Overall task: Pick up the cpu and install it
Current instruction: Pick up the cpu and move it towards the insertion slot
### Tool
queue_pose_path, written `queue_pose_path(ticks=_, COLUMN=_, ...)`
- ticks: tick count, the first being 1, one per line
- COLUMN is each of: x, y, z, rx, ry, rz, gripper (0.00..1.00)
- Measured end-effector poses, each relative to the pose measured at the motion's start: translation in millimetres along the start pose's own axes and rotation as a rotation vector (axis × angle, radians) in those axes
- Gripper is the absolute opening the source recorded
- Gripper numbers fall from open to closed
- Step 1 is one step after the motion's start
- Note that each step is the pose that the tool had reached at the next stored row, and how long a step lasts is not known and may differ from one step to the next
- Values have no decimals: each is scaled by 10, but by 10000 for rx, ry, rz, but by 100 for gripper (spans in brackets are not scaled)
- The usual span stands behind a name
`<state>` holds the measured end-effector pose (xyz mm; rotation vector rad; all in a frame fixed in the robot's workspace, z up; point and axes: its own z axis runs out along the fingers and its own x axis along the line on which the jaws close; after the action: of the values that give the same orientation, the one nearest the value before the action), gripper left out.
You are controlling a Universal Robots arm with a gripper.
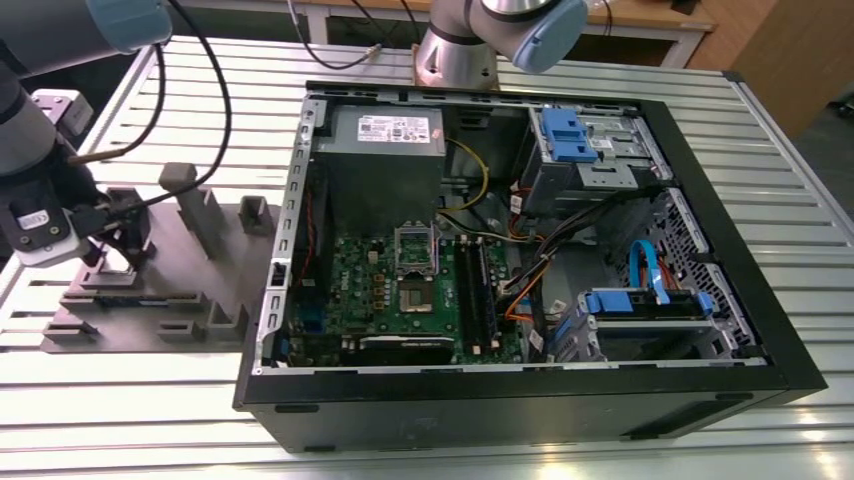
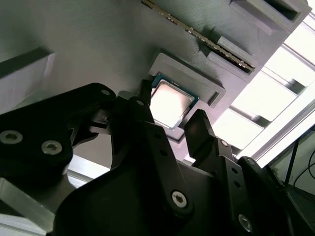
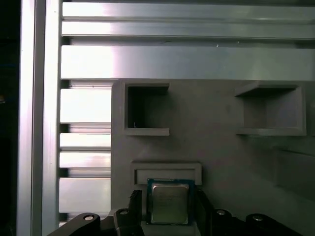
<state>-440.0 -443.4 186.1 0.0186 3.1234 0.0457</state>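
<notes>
Gripper [image 2: 172, 105] low over grey fixture [image 1: 200, 270], exterior view's left of open computer case [image 1: 534, 250]. Fingers [image 3: 136, 200] spread, straddling cpu [image 3: 169, 202] — narrow gaps, nothing gripped. Cpu flat in fixture recess.

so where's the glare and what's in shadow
Second wrist view: the square silver-topped cpu glares pale, the slatted aluminium table is blown out, the black pincer is near silhouette. First wrist view: table slats glare, the grey holder's square recess is shadowed. Exterior view: table slats glare, the case's inside is shadowed.
</notes>
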Motion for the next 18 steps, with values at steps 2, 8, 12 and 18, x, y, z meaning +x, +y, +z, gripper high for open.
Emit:
queue_pose_path(ticks=2, x=0, y=0, z=9, rx=24, ry=33, rz=-1, gripper=54)
queue_pose_path(ticks=8, x=0, y=-1, z=14, rx=36, ry=39, rz=-2, gripper=54)
queue_pose_path(ticks=12, x=0, y=0, z=18, rx=36, ry=39, rz=-1, gripper=54)
queue_pose_path(ticks=18, x=0, y=-1, z=19, rx=36, ry=40, rz=-1, gripper=53)
